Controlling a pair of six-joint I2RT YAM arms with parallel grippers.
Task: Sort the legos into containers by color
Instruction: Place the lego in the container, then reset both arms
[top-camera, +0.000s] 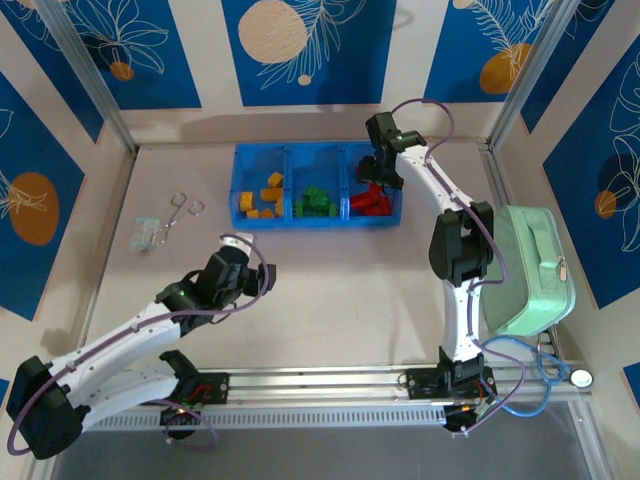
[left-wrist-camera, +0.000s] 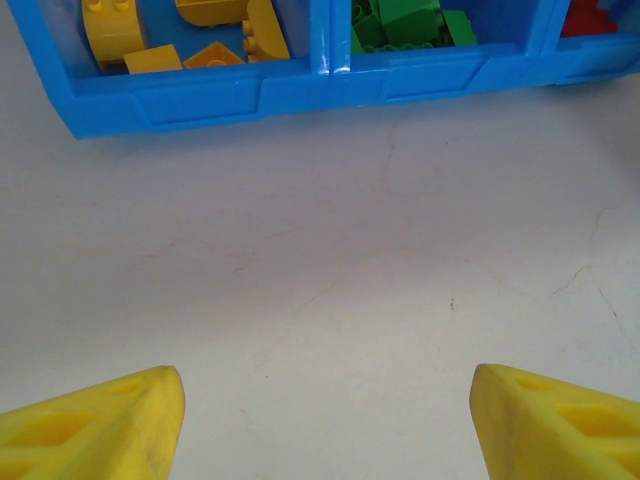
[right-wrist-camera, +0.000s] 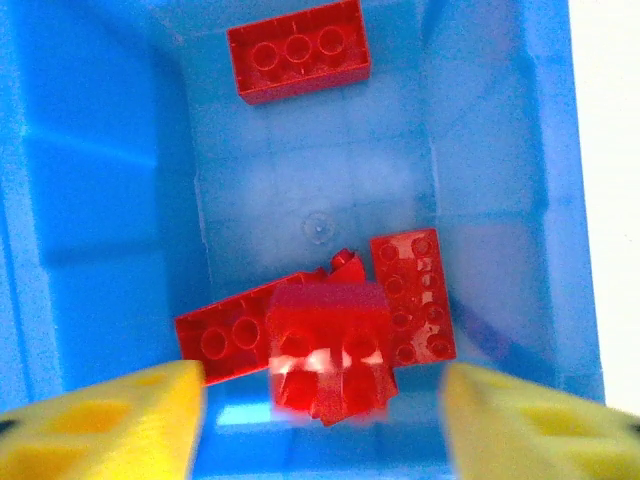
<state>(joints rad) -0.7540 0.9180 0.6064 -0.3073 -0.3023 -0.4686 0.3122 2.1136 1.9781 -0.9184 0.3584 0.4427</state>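
The translucent blue plastic tray (top-camera: 318, 222) sits toward 12 o'clock on the matte pale table (top-camera: 340, 300). It is low-walled and split into 3 compartments. Glossy studded bricks lie in each: yellow-orange legos (top-camera: 262, 198) at the 9 o'clock end, green legos (top-camera: 317, 202) in the middle, red legos (top-camera: 368, 201) at the 3 o'clock end.

The right gripper (top-camera: 378, 178) hangs over the red compartment with its matte yellow wedge fingertips (right-wrist-camera: 110, 420) spread wide. A blurred red brick (right-wrist-camera: 330, 350) shows between them, touching neither, with 3 sharper bricks on the floor around it.

The left gripper (top-camera: 238, 243) is at the tray's 7 o'clock, its pads (left-wrist-camera: 100, 425) apart over bare table.

Metal scissors (top-camera: 180, 212) and a clear packet (top-camera: 147, 233) lie at 9 o'clock, and a mint-green rounded case (top-camera: 530, 270) sits at 3 o'clock.
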